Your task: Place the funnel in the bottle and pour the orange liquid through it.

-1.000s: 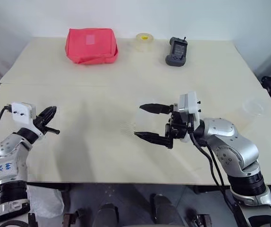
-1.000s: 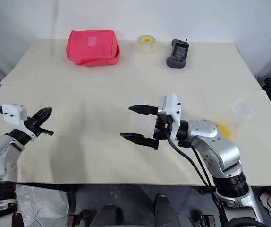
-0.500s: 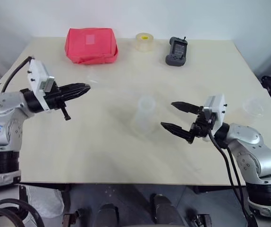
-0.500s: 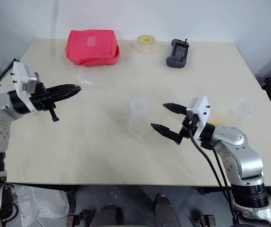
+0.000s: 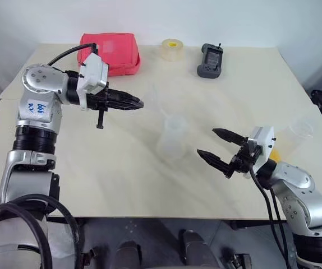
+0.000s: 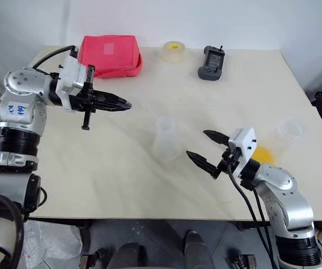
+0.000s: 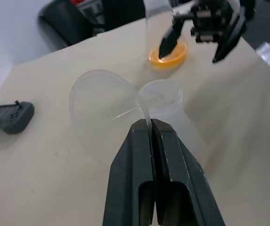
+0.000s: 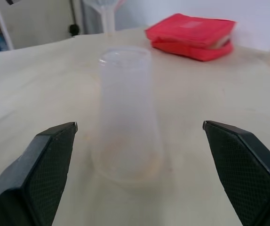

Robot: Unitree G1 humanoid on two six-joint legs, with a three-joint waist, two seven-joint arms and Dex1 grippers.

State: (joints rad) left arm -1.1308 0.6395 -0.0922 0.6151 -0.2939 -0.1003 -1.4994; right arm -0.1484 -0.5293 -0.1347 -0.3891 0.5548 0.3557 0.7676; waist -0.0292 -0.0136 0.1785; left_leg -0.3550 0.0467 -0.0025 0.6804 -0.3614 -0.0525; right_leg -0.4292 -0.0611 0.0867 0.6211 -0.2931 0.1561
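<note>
bench (image 5: pixel 251 84) carried the bottle (image 5: pixel 170 136) near its centre. left end effector (image 7: pixel 150 129) pinched the funnel (image 7: pixel 104 113) by its thin rim; light, slippery plastic, likely to twist. right end effector (image 5: pixel 220 151) gaped empty beside the bottle.

The clear, colourless flask-shaped bottle (image 6: pixel 165 138) stands upright mid-surface on the beige surface (image 6: pixel 122 179). The left pincer (image 6: pixel 122 104), fingers together, is raised to the bottle's left. The right pincer (image 6: pixel 203 150), fingers spread, sits just right of the bottle. A clear plastic cup (image 6: pixel 287 134) holding yellow-orange liquid (image 6: pixel 262 152) stands near the right edge.
</note>
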